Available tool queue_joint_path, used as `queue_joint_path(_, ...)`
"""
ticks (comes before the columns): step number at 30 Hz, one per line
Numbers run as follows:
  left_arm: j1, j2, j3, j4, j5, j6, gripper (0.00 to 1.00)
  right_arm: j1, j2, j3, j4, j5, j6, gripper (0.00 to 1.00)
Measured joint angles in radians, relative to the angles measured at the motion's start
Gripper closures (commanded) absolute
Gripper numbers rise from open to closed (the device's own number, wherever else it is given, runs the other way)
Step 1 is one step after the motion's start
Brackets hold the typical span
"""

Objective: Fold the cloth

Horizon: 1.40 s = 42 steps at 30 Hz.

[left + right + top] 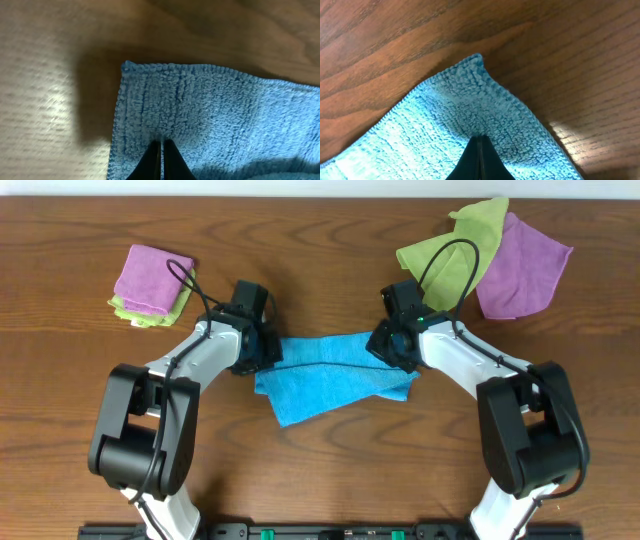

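Note:
The sky-blue cloth [330, 375] lies on the wooden table, partly doubled over, its upper edge stretched between the two grippers. My left gripper [262, 350] is shut on the cloth's upper left corner; in the left wrist view its fingers [162, 145] pinch the blue pile [210, 115] just behind the corner. My right gripper [385, 343] is shut on the upper right corner; in the right wrist view its fingers [480, 139] close on the cloth [445, 115] below the pointed corner.
A folded purple cloth on a lime-green one [150, 280] sits at the back left. A loose lime-green cloth [455, 245] and a purple cloth [520, 265] lie at the back right. Black cables run over both arms.

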Motion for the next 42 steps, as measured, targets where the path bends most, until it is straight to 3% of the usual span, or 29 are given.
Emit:
queue_joint_path(9, 0.008, 0.056, 0.027, 0.160, 0.053, -0.018, 0.94, -0.005, 0.002, -0.011, 0.073, 0.025, -0.076, 0.99)
queue_joint_path(18, 0.048, 0.082, 0.075, 0.097, 0.104, -0.017, 0.95, -0.007, 0.005, -0.014, 0.111, 0.055, -0.137, 0.97)
queue_joint_path(20, 0.053, 0.086, 0.086, 0.073, 0.103, -0.014, 0.94, -0.009, -0.002, -0.013, 0.092, 0.056, -0.158, 0.55)
queue_joint_path(24, 0.056, 0.090, 0.095, 0.059, 0.102, -0.011, 0.94, -0.032, -0.072, -0.005, 0.003, 0.051, -0.270, 0.47)
queue_joint_path(27, 0.056, 0.090, 0.096, 0.059, 0.103, -0.010, 0.94, -0.040, -0.193, 0.015, -0.092, 0.058, -0.395, 0.56)
queue_joint_path(28, 0.056, 0.090, 0.096, 0.059, 0.102, -0.010, 0.94, -0.040, -0.262, 0.029, -0.138, 0.061, -0.449, 0.63)
queue_joint_path(30, 0.056, 0.090, 0.096, 0.059, 0.103, -0.010, 0.95, -0.040, -0.359, 0.046, -0.206, 0.070, -0.538, 0.67)
queue_joint_path(35, 0.056, 0.090, 0.096, 0.060, 0.104, -0.010, 0.94, -0.040, -0.422, 0.024, -0.290, 0.080, -0.723, 0.67)
queue_joint_path(42, 0.056, 0.090, 0.096, 0.060, 0.105, -0.010, 0.94, -0.042, -0.338, -0.141, -0.192, 0.066, -0.779, 0.64)
